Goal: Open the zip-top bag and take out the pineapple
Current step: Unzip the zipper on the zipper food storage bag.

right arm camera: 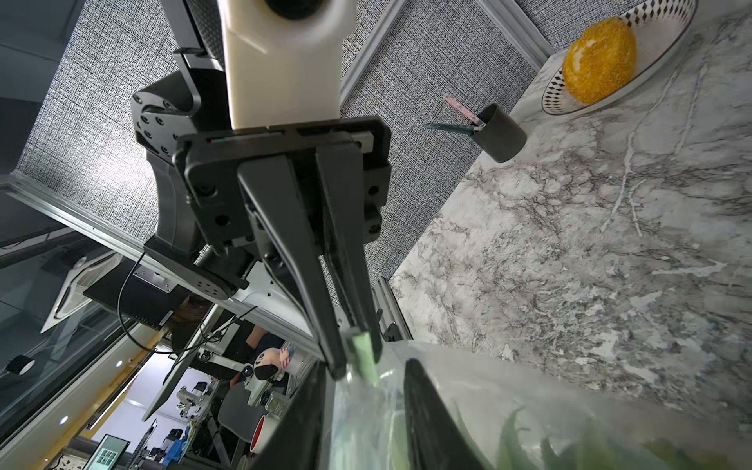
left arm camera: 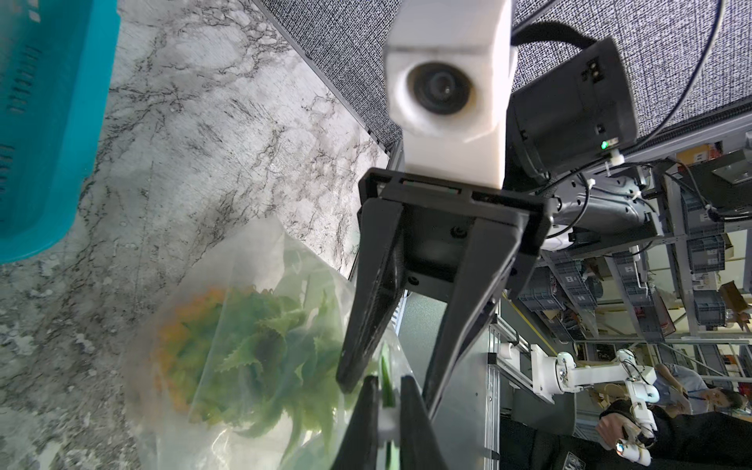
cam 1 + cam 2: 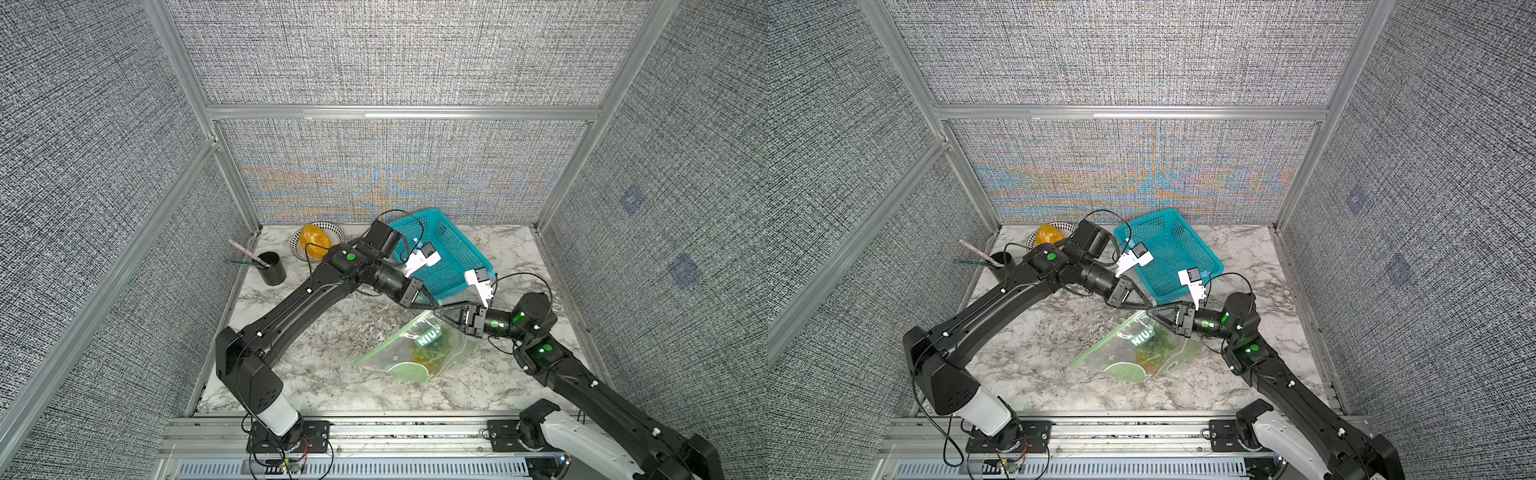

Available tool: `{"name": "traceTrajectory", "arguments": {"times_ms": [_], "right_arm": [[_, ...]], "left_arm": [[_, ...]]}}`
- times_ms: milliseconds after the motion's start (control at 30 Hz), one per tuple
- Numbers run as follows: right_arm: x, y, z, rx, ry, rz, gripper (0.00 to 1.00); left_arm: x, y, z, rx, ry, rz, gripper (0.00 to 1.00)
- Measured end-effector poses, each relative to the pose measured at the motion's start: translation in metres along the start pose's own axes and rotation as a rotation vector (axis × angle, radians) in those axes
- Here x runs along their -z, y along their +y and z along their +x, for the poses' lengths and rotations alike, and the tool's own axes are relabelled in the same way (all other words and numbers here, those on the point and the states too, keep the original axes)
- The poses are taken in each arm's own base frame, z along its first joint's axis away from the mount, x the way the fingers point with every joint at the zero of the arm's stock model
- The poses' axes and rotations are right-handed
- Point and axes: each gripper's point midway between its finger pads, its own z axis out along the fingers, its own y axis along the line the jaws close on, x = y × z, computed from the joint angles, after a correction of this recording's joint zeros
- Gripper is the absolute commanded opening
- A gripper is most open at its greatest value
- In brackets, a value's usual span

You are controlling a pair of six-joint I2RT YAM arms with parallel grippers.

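Left gripper [image 2: 386, 384] sits at the bottom of its own wrist view, jaws nearly together, pinching the green zip strip [image 1: 362, 350] at the mouth of the zip-top bag [image 3: 395, 357]. Right gripper [image 3: 444, 312] meets it tip to tip, jaws part-way apart and straddling the bag's lip, with no pinch that I can make out. Bag hangs from left gripper above the marble table [image 3: 324, 374], right of centre and toward the near edge, its mouth corner lifted just beside the teal basket [image 3: 449, 249]. Inside sits the pineapple [image 2: 252, 350], leaves toward the mouth. My read: this is the second grab before the peel. Right wants the opposite lip only, a firm close just beside left's hold, then a slow pull straight apart. Writing: white "NIU" lettering [image 3: 428, 340] on the bag, nothing else legible
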Motion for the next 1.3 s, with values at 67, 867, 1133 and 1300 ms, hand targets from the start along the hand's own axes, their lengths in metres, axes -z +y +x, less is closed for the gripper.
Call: {"name": "traceTrajectory", "arguments": {"times_ms": [67, 867, 1133, 1300], "right_arm": [[0.001, 0.0, 0.001, 0.0, -0.002, 0.002, 0.29], [0.001, -0.003, -0.005, -0.047, -0.033, -0.005, 0.04], [-0.001, -0.004, -0.006, -0.065, -0.034, -0.014, 0.0], [-0.004, -0.005, -0.008, -0.074, -0.023, -0.018, 0.0]], "left_arm": [[0.0, 0.0, 0.0, 0.0, 0.0, 0.001, 0.04], [-0.001, 0.003, 0.01, 0.002, 0.0, 0.001, 0.05], [-0.001, 0.004, 0.01, -0.007, -0.001, -0.003, 0.05], [0.001, 0.005, 0.009, -0.01, -0.005, -0.013, 0.09]]}}
